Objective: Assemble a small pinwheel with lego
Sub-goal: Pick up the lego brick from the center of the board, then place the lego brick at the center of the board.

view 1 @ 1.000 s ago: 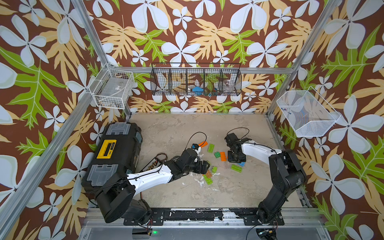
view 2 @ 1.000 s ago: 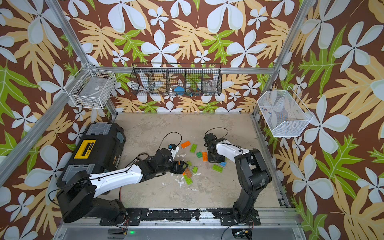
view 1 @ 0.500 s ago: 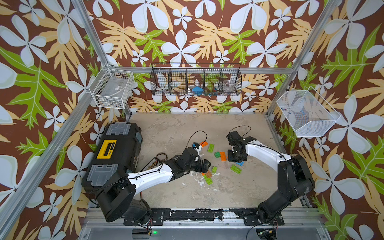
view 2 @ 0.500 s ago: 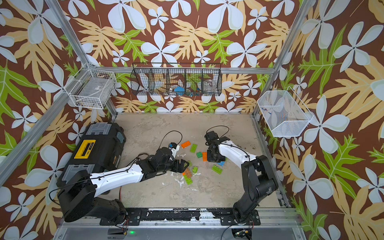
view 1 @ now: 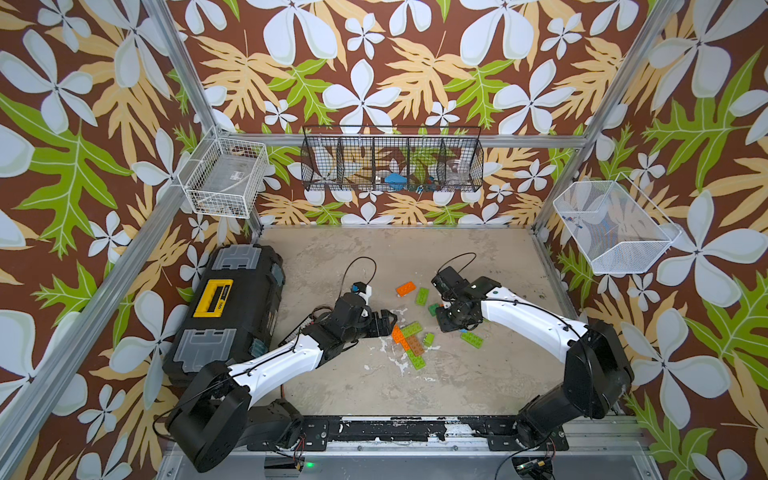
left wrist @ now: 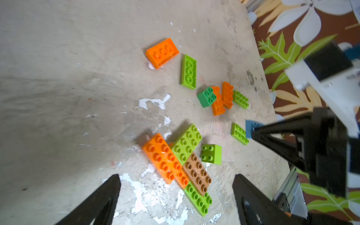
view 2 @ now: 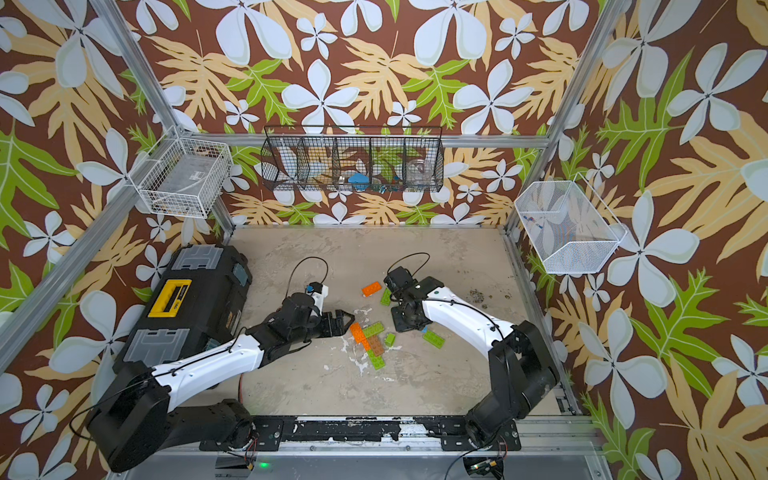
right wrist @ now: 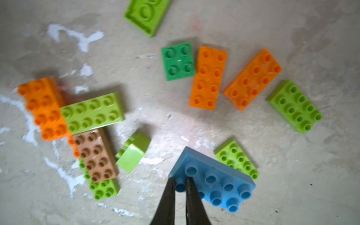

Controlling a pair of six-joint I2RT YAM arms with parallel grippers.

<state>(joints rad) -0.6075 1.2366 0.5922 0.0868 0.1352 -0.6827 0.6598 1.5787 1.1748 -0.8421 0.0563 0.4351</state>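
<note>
Your right gripper [right wrist: 180, 179] pinches the blue brick [right wrist: 214, 181] by one end stud, long axis slanting away, while your left gripper [left wrist: 176, 176], jaws spread wide, sits nearest the cluster of overlapping bricks [left wrist: 187, 144].

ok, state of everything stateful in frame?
left end effector: open, empty.
right end effector: shut, tips at a corner of the blue brick.
toolbox: closed.
lone orange brick: upside down.
lime brick beside it: upside down.
small lime brick: on its side.
brown brick: stacked on other bricks.
</note>
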